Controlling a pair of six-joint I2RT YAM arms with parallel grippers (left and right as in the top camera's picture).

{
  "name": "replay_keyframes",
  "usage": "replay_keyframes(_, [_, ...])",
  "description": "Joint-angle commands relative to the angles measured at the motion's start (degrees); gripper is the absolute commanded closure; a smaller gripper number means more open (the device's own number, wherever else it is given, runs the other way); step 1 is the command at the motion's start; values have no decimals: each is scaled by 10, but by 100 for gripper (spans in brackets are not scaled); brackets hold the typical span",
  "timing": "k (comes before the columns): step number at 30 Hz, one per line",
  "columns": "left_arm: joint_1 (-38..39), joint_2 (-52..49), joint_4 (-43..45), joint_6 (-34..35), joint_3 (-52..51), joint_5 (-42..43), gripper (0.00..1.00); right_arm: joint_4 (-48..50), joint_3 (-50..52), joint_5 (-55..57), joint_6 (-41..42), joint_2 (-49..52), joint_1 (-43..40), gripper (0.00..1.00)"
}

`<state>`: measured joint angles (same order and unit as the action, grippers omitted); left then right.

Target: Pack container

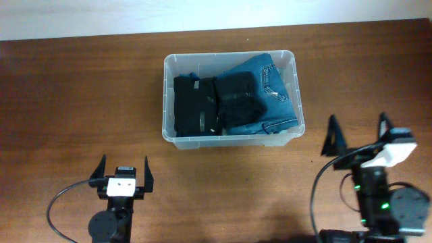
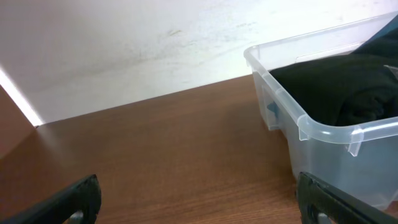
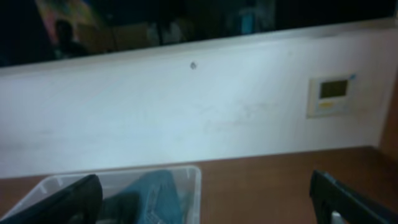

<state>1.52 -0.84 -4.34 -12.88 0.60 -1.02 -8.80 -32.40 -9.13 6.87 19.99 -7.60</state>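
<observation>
Brown table (image 1: 74,94), clear container (image 1: 233,139) set toward the far side.
Your left gripper (image 1: 125,162) and right gripper (image 1: 358,121) stand spread wide, empty; jeans (image 1: 275,81) and black garments (image 1: 196,101) lie inside the container.

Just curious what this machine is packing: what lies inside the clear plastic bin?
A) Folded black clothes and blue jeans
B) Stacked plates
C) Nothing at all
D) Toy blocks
A: the overhead view shows the container holding folded black clothes beside blue jeans.

Black arms (image 1: 109,221) carry white wrist blocks (image 1: 123,186) and looping black cables (image 1: 52,206).
</observation>
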Motion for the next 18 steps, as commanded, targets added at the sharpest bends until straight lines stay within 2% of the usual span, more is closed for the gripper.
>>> replay_keyframes(1, [-3, 5, -4, -5, -1, 2, 1, 54, 93, 17, -6, -48, 33, 2])
replay_keyframes(5, [-3, 5, -4, -5, -1, 2, 1, 87, 171, 21, -4, -103, 38, 2])
replay_keyframes(12, [-3, 5, -4, -5, -1, 2, 1, 99, 240, 52, -4, -180, 38, 2])
replay_keyframes(18, [-3, 5, -4, -5, -1, 2, 1, 204, 287, 60, 14, -198, 38, 2])
